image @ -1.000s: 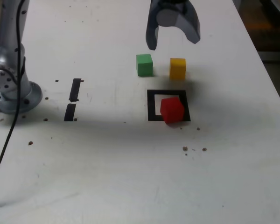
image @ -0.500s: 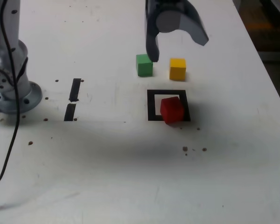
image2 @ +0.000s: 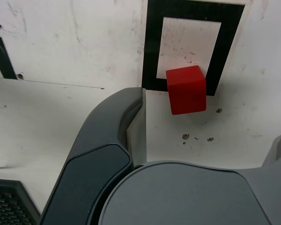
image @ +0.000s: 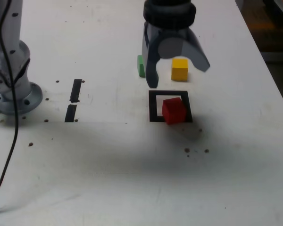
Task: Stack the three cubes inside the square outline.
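Tool (image: 178, 75) spread wide, empty, hanging upper centre of frame over the counter (image: 108, 165). Red cube (image: 173, 110) sits skewed on the square outline (image: 153, 106), lower right corner. Green cube (image: 141, 66) and yellow cube (image: 179, 69) behind. Advice: descend straddling one cube squarely.

dark grey tool (image: 179, 75), silver base (image: 9, 89), black cable (image: 9, 141).

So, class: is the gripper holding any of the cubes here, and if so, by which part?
Nothing is held. The gripper hangs open above the table, with the red cube, yellow cube and green cube all resting on the table.
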